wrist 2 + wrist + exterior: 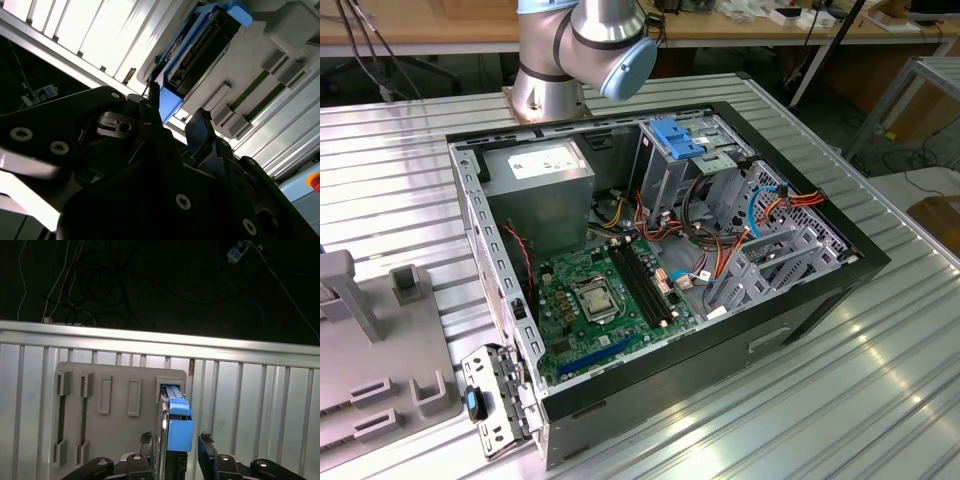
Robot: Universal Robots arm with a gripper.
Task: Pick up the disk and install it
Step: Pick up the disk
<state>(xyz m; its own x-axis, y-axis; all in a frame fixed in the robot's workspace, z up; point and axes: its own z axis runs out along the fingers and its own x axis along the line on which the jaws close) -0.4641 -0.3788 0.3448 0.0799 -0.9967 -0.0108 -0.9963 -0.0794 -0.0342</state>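
The disk stands on edge in a slot of a grey holder plate that lies on the ribbed metal table. It has a dark body with a blue plastic rail on its near edge. In the second wrist view the disk shows its connector side and blue end tabs. My gripper is open, with one black finger on each side of the disk's near end, close to it and not clamped. In the second wrist view the gripper straddles the blue tab the same way.
An open computer case lies on the table with its motherboard, cables, a grey power-supply box and a drive bay with a blue latch. The arm's base stands behind it. The grey holder plate is at the exterior view's left.
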